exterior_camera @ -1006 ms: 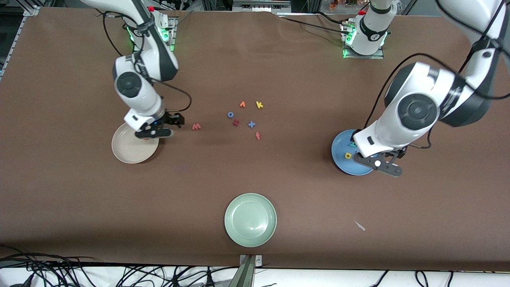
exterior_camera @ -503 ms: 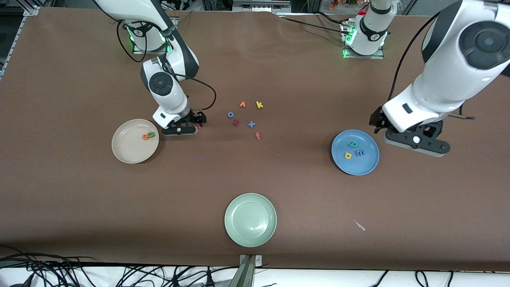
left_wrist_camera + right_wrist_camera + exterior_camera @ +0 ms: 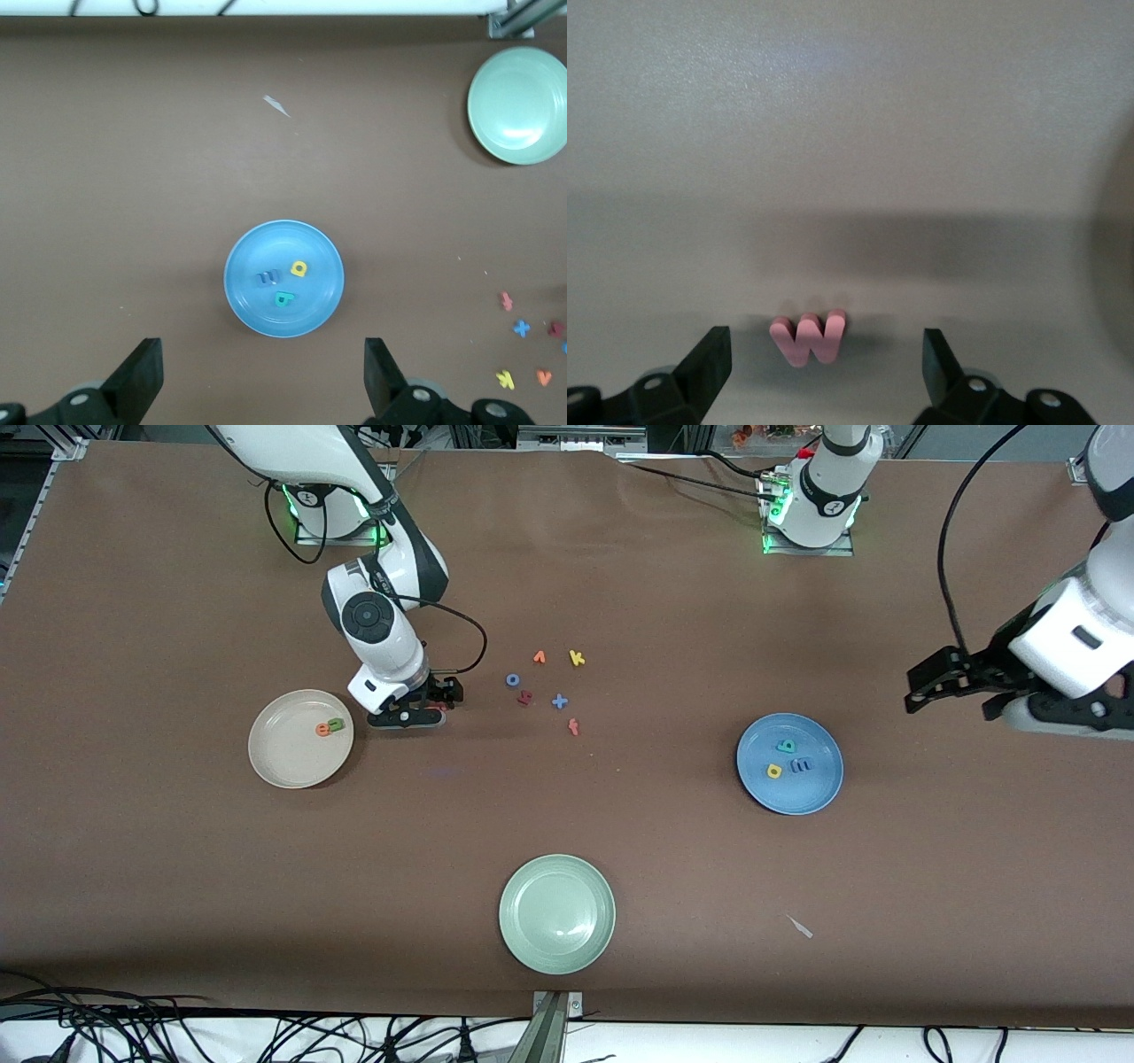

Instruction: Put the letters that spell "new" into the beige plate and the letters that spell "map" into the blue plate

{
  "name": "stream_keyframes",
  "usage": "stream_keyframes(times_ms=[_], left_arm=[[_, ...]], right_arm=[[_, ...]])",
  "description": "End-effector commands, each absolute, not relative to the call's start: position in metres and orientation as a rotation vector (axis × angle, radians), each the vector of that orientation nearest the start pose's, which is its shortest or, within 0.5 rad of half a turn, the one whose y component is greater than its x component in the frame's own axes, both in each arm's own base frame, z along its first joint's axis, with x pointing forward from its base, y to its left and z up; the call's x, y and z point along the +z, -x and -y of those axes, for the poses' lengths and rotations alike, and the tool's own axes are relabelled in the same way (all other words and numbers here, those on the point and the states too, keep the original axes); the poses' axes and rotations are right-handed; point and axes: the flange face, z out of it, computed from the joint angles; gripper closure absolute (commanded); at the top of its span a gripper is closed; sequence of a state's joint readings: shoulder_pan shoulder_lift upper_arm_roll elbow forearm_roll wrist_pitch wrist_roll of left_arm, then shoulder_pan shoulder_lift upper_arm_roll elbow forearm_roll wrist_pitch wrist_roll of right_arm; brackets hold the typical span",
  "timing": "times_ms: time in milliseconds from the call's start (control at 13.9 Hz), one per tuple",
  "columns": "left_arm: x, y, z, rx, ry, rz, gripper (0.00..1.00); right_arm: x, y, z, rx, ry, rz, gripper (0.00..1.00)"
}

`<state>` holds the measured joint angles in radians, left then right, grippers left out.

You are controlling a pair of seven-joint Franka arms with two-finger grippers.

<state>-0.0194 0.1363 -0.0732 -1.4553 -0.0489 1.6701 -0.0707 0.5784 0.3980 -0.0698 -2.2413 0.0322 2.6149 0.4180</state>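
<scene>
The beige plate [image 3: 283, 755] holds the orange e [image 3: 323, 729] and the green n [image 3: 336, 724]. Beside it, toward the table's middle, my right gripper [image 3: 441, 698] is down at the table and open. The pink w [image 3: 809, 336] lies flat between its fingers [image 3: 709, 367], touching neither; my right gripper [image 3: 824, 372] has nothing in its grasp. The blue plate [image 3: 797, 793] carries the teal p [image 3: 786, 746], yellow a [image 3: 774, 771] and blue m [image 3: 801, 764]. My left gripper [image 3: 961, 691] hangs open and empty in the air at the left arm's end, looking down on the blue plate [image 3: 314, 301].
Loose letters lie at the table's middle: orange v [image 3: 539, 657], yellow k [image 3: 577, 658], blue o [image 3: 512, 679], a dark-red letter [image 3: 524, 698], blue x [image 3: 559, 701], a red-orange letter [image 3: 574, 727]. A pale green plate [image 3: 557, 912] sits nearest the front camera. A small scrap [image 3: 800, 926] lies beside it.
My right gripper left the beige plate, moved to the w and came down around it. My left gripper rose off the blue plate and drew back toward its end of the table.
</scene>
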Motion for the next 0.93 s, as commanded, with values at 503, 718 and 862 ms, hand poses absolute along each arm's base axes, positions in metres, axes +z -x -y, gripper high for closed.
stream_keyframes(times_ms=[503,718,862], left_arm=[[0.625,-0.536,0.050,-0.013,3.197,-0.020,0.00],[0.624,-0.536,0.046,-0.016,3.132,-0.032,0.00],[0.620,-0.536,0.037,-0.002,3.122,-0.008,0.00]], right_arm=[[0.173,-0.470,-0.276,0.005,3.153,0.106,0.28],[0.173,-0.470,-0.276,0.005,3.154,0.108,0.42],[0.173,-0.470,-0.276,0.005,3.154,0.108,0.48]])
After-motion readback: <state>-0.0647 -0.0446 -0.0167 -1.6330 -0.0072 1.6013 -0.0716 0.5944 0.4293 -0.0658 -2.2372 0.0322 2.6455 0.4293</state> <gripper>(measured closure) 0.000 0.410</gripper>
